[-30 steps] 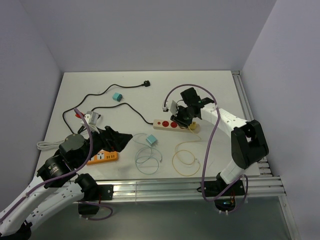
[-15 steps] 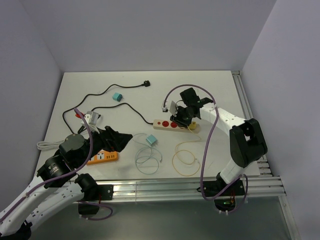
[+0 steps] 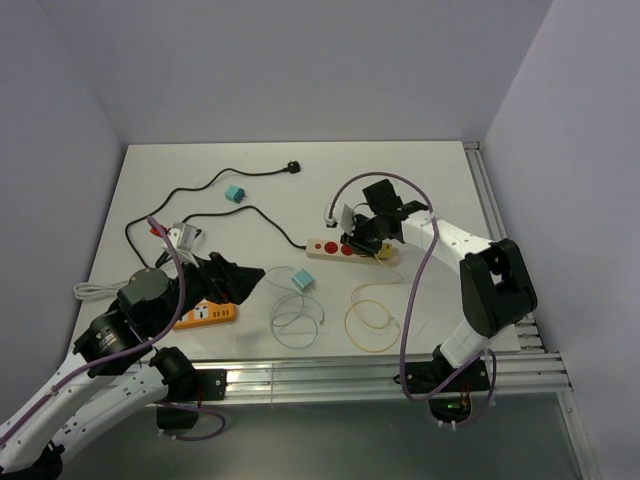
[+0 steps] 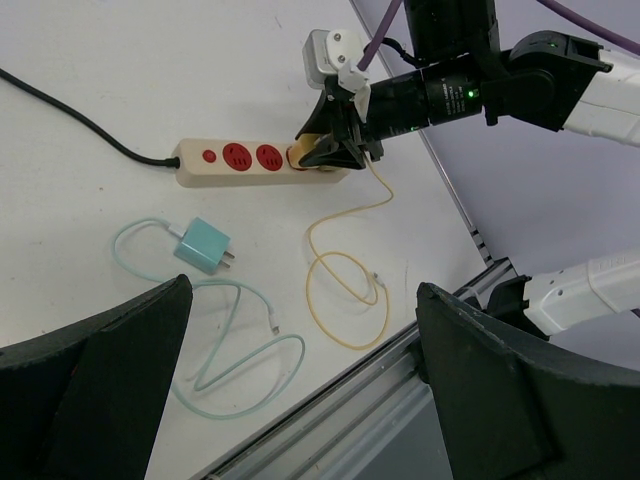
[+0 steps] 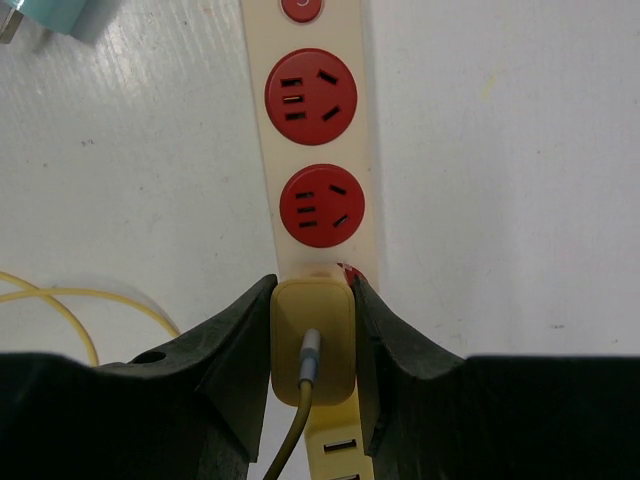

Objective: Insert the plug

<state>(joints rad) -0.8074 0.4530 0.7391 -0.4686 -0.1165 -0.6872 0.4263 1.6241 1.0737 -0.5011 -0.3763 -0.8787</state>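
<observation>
White worktop (image 3: 430,180) fills the space between pale walls, with both arm bases at its near edge. At the left, the left gripper (image 3: 240,280) hangs high over the surface. Its black fingers (image 4: 110,360) stand wide apart and hold nothing. Just beside it lies a flat orange socket block (image 3: 207,314). More to the middle rests a small teal charger cube (image 4: 203,245), and its thin teal cable curls in loops toward the near edge. Next comes a long cream power strip with round red sockets (image 4: 240,158), with a black cord leaving its left end. Two red sockets are free. At the right end of the strip the right gripper (image 5: 312,292) is clamped on a pale yellow rectangular plug (image 5: 335,335). The plug sits on the strip, directly after the second free socket. I cannot tell how deep its pins are in. A thin yellow cable (image 5: 303,405) leaves the plug and makes a loop on the worktop near the front edge.
</observation>
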